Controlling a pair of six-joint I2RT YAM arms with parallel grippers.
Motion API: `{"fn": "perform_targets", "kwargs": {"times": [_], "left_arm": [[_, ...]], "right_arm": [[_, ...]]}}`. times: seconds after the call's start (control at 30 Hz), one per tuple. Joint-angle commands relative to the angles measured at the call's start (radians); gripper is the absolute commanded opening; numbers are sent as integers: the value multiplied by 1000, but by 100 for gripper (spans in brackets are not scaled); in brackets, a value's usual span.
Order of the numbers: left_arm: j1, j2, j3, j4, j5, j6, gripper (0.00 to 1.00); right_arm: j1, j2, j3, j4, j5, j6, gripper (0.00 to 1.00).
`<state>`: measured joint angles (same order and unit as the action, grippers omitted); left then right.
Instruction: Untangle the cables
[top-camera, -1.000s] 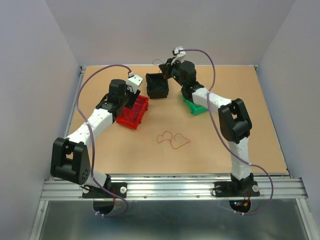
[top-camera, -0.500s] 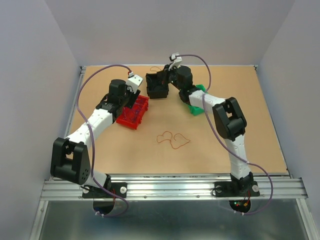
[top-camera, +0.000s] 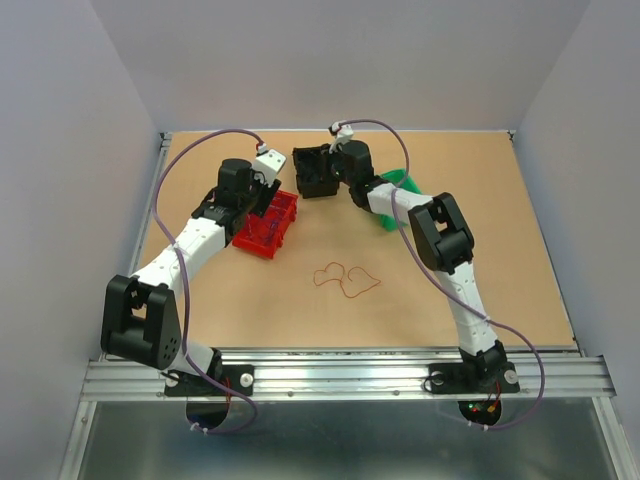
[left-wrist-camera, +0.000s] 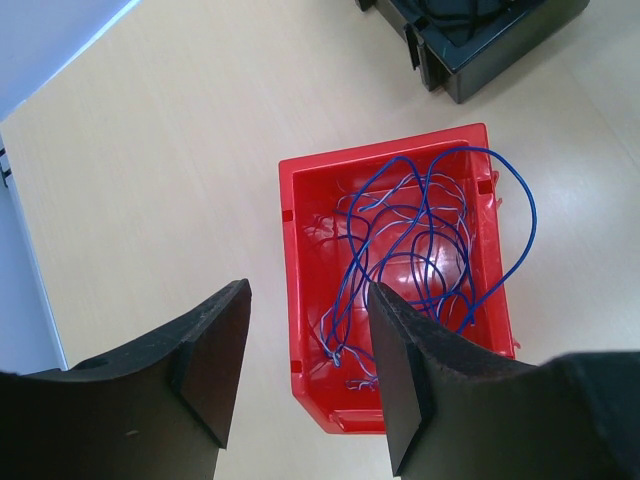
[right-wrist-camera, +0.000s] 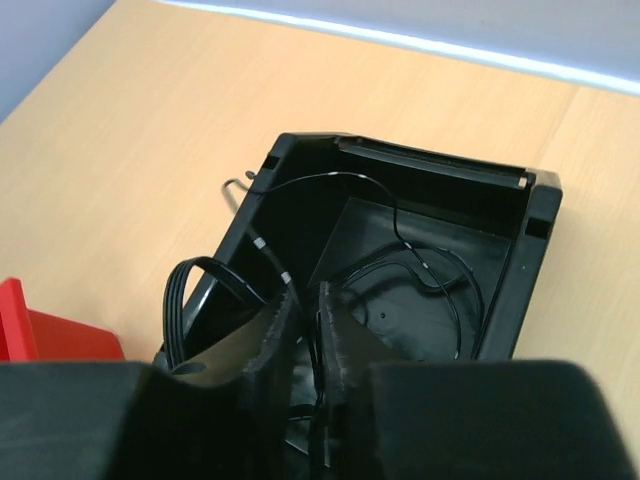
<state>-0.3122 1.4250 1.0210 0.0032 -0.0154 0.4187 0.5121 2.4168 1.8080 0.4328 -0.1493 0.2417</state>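
Observation:
Thin red and orange cables (top-camera: 346, 278) lie in loose loops on the table's middle. My left gripper (top-camera: 263, 193) is open and empty above a red bin (top-camera: 275, 232). In the left wrist view its jaws (left-wrist-camera: 310, 370) stand wide over the bin's wall (left-wrist-camera: 300, 250), and blue cables (left-wrist-camera: 420, 230) lie tangled inside. My right gripper (top-camera: 331, 168) is at a black bin (top-camera: 312, 175). In the right wrist view its jaws (right-wrist-camera: 310, 310) are slightly apart around a black cable (right-wrist-camera: 268, 252) over the bin (right-wrist-camera: 430, 165). More black cables (right-wrist-camera: 430, 270) lie inside.
A green bin (top-camera: 400, 180) stands right of the black bin, partly hidden by the right arm. A loop of black cables (right-wrist-camera: 185, 290) hangs over the black bin's near-left wall. The table's raised edge (top-camera: 160, 180) runs along the left.
The right gripper has come down into the black bin. The left arm and the loose cables have not moved.

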Motion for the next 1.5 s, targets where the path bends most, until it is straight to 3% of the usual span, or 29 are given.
{"fn": "perform_targets", "kwargs": {"times": [0.0, 0.07, 0.3, 0.5, 0.53, 0.63, 0.7, 0.73, 0.83, 1.03, 1.27, 1.4, 1.47], "left_arm": [[4, -37, -16, 32, 3, 9, 62], [4, -38, -16, 34, 3, 9, 62], [4, -35, -16, 34, 3, 9, 62], [4, -37, -18, 35, 2, 12, 62], [4, -37, -19, 35, 5, 12, 62], [4, -52, -25, 35, 43, 14, 62], [4, -70, -32, 34, 66, 15, 62], [2, -75, -33, 34, 74, 14, 62], [1, -97, -41, 35, 84, 11, 62], [-10, -123, -62, 20, 175, 0, 62], [-68, -152, -81, -2, 252, -8, 62], [-71, -130, -72, -89, 450, 2, 63], [-85, -110, -67, -120, 500, 5, 61]], "right_arm": [[8, -44, 25, -8, 31, -25, 28], [14, -79, 5, 0, 43, -38, 39], [48, -220, -85, -2, 117, -110, 55], [71, -404, -243, -43, 135, -124, 62], [75, -430, -255, -89, 134, -122, 70], [95, -563, -382, -268, 145, -127, 80], [115, -654, -578, -313, 195, -110, 97], [118, -697, -643, -322, 201, -95, 100], [143, -867, -863, -359, 260, -7, 100], [316, -1111, -1053, -463, 482, 177, 100], [397, -1095, -1121, -485, 534, 294, 100], [453, -1056, -1106, -468, 698, 402, 100], [457, -1014, -1090, -468, 700, 398, 100]]}}
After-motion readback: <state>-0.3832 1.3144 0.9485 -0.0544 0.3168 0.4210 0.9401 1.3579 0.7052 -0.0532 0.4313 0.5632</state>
